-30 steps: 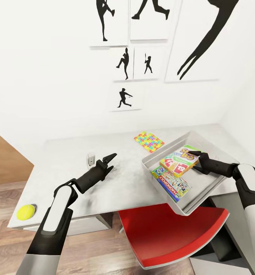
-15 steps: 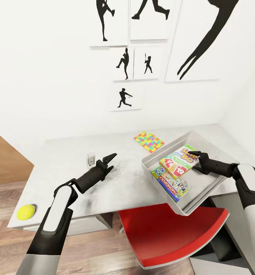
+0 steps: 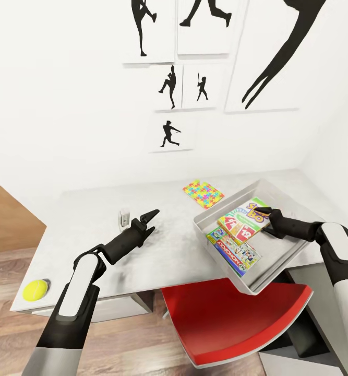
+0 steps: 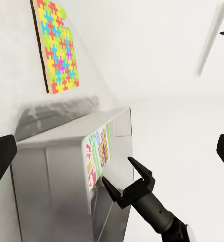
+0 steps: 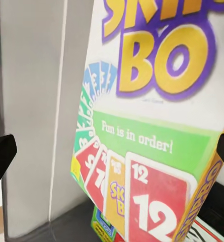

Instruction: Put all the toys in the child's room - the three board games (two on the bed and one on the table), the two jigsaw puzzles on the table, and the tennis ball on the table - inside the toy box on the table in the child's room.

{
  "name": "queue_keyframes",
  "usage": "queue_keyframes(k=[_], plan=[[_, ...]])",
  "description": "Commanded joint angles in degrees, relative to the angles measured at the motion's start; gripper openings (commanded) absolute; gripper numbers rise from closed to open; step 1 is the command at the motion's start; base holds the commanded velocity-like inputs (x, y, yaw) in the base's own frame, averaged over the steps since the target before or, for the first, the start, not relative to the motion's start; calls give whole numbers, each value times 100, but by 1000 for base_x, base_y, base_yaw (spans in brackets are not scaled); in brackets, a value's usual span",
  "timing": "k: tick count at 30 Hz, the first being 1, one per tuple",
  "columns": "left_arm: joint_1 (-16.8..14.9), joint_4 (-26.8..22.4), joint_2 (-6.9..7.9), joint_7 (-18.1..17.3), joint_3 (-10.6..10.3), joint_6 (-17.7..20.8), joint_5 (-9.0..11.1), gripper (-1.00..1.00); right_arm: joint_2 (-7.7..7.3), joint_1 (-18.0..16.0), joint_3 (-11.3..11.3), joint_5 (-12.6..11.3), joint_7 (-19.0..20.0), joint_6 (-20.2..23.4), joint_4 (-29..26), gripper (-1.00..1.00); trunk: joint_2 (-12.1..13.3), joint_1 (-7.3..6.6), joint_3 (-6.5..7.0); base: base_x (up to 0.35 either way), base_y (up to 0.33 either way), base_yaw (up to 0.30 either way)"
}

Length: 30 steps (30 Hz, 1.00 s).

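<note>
Grey desk [image 3: 90, 230] mid-frame: right gripper [image 3: 264, 213] spread open, holding nothing, over Skip-Bo [image 3: 241, 220] in the toy box [image 3: 294, 250] at right; box overhangs the edge, a downward push might tip it.

- We see a pale grey mottled worktop [image 3: 90, 224] and a pale grey toy box [image 3: 278, 261].
- Our Skip-Bo box [image 3: 241, 222] is white, green and red, with yellow lettering outlined in purple.
- The jigsaw puzzle [image 3: 203, 194] interlocks yellow, pink, blue and green pieces.
- The tennis ball [image 3: 35, 290] is yellow-green.
- The chair seat [image 3: 226, 318] is red.
- Black silhouettes [image 3: 169, 133] mark the white wall.
</note>
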Motion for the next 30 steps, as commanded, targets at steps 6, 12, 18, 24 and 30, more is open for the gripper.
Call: queue_keyframes(k=[6, 12, 18, 24, 30], plan=[[-4, -3, -3, 15, 5, 23, 26, 100, -16, 1, 66, -59, -63, 61, -46, 100, -10, 3, -9, 0, 0, 0], [-4, -3, -3, 10, 5, 22, 26, 100, -27, 2, 92, -50, -83, 225, -91, 100, -10, 3, -9, 0, 0, 0], [-4, -6, -3, 2, 5, 27, 27, 100, -35, 6, 92, -23, -318, 503, -216, 100, -10, 3, -9, 0, 0, 0], [-3, -5, 2, -17, 5, 29, 30, 100, -41, 25, 61, -13, -669, 611, -559, 100, -10, 3, -9, 0, 0, 0], [-3, -3, 19, -40, 5, 35, 33, 100, -46, 161, 38, -10, -853, 611, -992, 100, -10, 3, -9, 0, 0, 0]])
